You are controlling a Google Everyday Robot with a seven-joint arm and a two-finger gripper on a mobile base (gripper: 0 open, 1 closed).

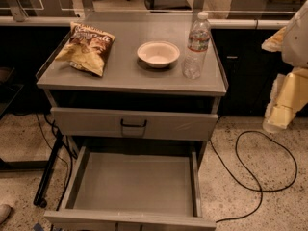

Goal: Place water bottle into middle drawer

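Note:
The water bottle (196, 45) stands upright on the right side of the cabinet top (125, 69). It is clear plastic with a white cap and a pale label with a red band. The middle drawer (134, 183) is pulled out at the bottom of the view, and its flat grey floor is bare. My gripper (285, 100) shows as pale, yellowish parts at the right edge of the view. It is beside the cabinet, about as high as the bottle and well apart from it, and it holds nothing that I can see.
A white bowl (158, 53) sits just left of the bottle, and a chip bag (87, 47) lies at the top's left. A drawer front with a black bar handle (133, 124) sits above the open drawer. A black cable (260, 167) loops on the floor at the right.

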